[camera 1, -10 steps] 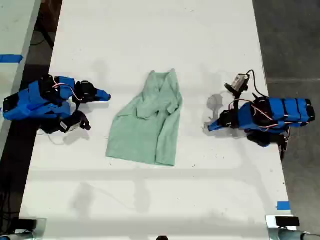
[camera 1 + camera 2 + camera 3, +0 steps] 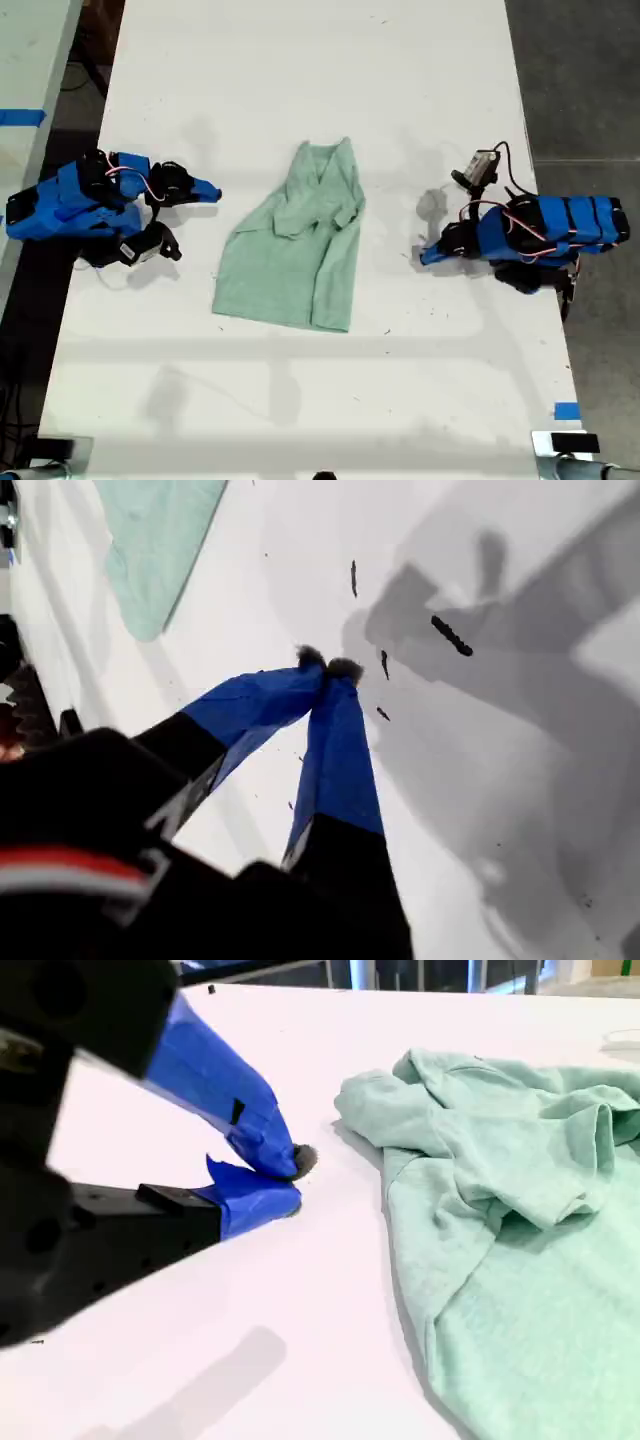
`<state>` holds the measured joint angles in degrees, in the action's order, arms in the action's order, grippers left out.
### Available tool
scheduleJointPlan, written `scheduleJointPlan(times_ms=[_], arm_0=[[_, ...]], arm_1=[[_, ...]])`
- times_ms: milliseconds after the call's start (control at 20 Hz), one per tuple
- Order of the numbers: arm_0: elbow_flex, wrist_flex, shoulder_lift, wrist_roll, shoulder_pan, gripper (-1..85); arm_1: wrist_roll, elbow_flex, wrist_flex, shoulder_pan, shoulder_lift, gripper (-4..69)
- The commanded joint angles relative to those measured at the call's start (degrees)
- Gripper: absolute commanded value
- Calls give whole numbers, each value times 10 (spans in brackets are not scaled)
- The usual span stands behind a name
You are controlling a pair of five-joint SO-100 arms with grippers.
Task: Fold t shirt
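The pale mint-green t shirt [image 2: 300, 245] lies wrinkled in the middle of the white table [image 2: 320, 70], folded lengthwise, narrow end toward the far edge. My first gripper [image 2: 328, 667] is shut and empty just above bare table; its arm is at the exterior view's right [image 2: 426, 255], well apart from the t shirt [image 2: 150, 540]. My second gripper [image 2: 292, 1175] is shut with nothing in it, a short gap from the t shirt [image 2: 520, 1210]. It sits at the exterior view's left [image 2: 213, 190].
Small dark specks [image 2: 450, 635] dot the table by my first gripper. Blue tape marks sit at the exterior view's left edge [image 2: 22, 117] and lower right [image 2: 566, 411]. The table's edges run down both sides of the exterior view.
The arm at the exterior view's right has drawn back slightly toward that side. The t shirt and the other arm have not moved.
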<state>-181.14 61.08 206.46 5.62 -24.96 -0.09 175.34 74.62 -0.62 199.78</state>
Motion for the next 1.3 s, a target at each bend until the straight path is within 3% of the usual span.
scheduleJointPlan(times_ms=[0,200,350,400,450,500,750,900,1250], arm_0=[[18,0,3,-3,-1,-1],[48,-11,-19,4,-4,-2],[287,-32,-352,-1,67,-1],[364,-39,-490,-1,105,65],[424,-45,-600,1,137,209],[461,-52,-685,-4,163,269],[498,-57,-896,-123,274,243],[505,-52,-944,-180,290,252],[493,-25,-956,-235,298,235]], arm_1=[[19,29,6,7,8,2],[17,29,8,10,8,2],[9,29,8,11,8,2],[2,29,8,11,8,2],[-3,28,8,11,8,2],[-4,28,7,11,8,2],[-10,28,5,8,8,2],[-11,28,4,6,8,2],[-13,28,4,6,8,2]])
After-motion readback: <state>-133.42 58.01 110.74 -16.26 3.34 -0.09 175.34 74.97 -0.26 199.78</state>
